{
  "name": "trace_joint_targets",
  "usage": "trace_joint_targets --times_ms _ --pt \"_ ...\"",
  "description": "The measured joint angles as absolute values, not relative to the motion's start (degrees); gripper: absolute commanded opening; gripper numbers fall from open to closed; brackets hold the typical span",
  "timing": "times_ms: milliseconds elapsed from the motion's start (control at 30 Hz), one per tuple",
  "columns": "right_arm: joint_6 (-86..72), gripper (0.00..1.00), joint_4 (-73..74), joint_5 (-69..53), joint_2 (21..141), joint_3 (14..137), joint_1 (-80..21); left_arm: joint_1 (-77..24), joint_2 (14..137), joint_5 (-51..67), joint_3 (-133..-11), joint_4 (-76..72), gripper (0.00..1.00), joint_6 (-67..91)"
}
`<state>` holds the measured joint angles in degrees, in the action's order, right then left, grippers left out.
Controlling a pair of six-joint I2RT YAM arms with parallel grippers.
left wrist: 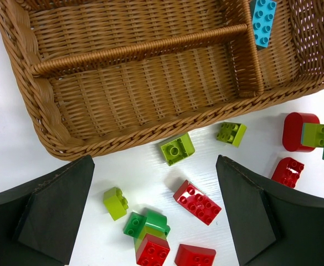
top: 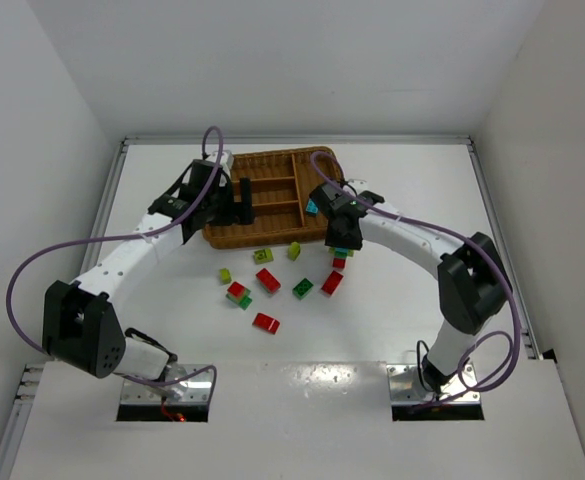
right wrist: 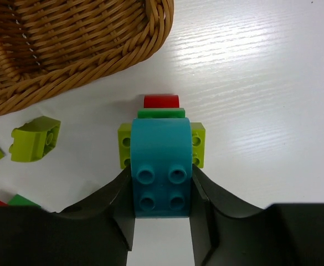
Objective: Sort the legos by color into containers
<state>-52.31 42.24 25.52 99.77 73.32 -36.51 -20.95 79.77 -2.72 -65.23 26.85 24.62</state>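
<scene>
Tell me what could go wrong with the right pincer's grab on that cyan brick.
The cyan brick sits over a yellow-green brick, with a green brick and a red brick behind. If they are joined, lifting may drag mixed colours into one slot of the wicker tray.
The right pincer pinches only the cyan brick's near half, so it might tilt or slip out on the way.

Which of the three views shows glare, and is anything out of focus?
Right wrist: glare on the table at upper right; the cyan brick is sharp. Left wrist: even light, tray and bricks sharp, table nearly washed out white. Top: soft shadows, bricks tiny.
</scene>
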Motion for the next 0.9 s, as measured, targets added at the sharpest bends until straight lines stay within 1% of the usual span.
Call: trace_joint_targets --times_ms 67,100,133,167,400,467,533,567,600,667,733,800,900 --pt "-52.2 0.37 42.1 25.5 99.8 73.3 -36.5 -20.9 79.8 -2.6 -65.2 26.9 0.99 24.6" --pt "-52.1 0.40 42.1 25.5 99.8 73.3 -36.5 -20.9 79.8 -2.5 -65.2 26.9 0.99 24.6" --pt "-52.0 0.46 42.1 25.5 99.8 73.3 -36.5 -20.9 79.8 -2.5 -65.2 26.9 0.99 24.6" --pt "-51.8 0.47 42.1 25.5 99.7 73.3 -36.5 -20.9 79.8 -2.5 -65.2 26.9 0.99 24.6" --pt "-50.8 0.47 42.5 25.5 98.6 73.3 -36.5 -20.9 79.8 -2.2 -65.2 26.9 0.99 24.6" --pt "-50.7 0.41 42.5 25.6 98.2 73.3 -36.5 -20.9 79.8 -2.0 -65.2 26.9 0.99 24.6" --pt "-50.6 0.32 42.5 25.6 98.0 73.4 -36.5 -20.9 79.8 -1.7 -65.2 26.8 0.99 24.6" --pt "-50.5 0.19 42.5 25.6 98.0 73.4 -36.5 -20.9 79.8 -1.6 -65.2 26.8 0.99 24.6" --pt "-50.3 0.16 42.5 25.6 98.0 73.4 -36.5 -20.9 79.8 -1.5 -65.2 26.8 0.99 24.6" --pt "-50.3 0.16 42.5 25.7 98.0 73.4 -36.5 -20.9 79.8 -1.3 -65.2 26.8 0.99 24.6" --pt "-50.1 0.24 42.5 25.4 97.9 73.4 -36.5 -20.9 79.8 -1.2 -65.2 26.8 0.99 24.6" --pt "-49.6 0.28 42.5 25.3 97.9 73.4 -36.5 -20.9 79.8 -1.0 -65.2 26.8 0.99 24.6" --pt "-49.1 0.28 42.5 25.1 97.9 73.4 -36.5 -20.9 79.8 -0.8 -65.2 26.6 0.99 24.6"
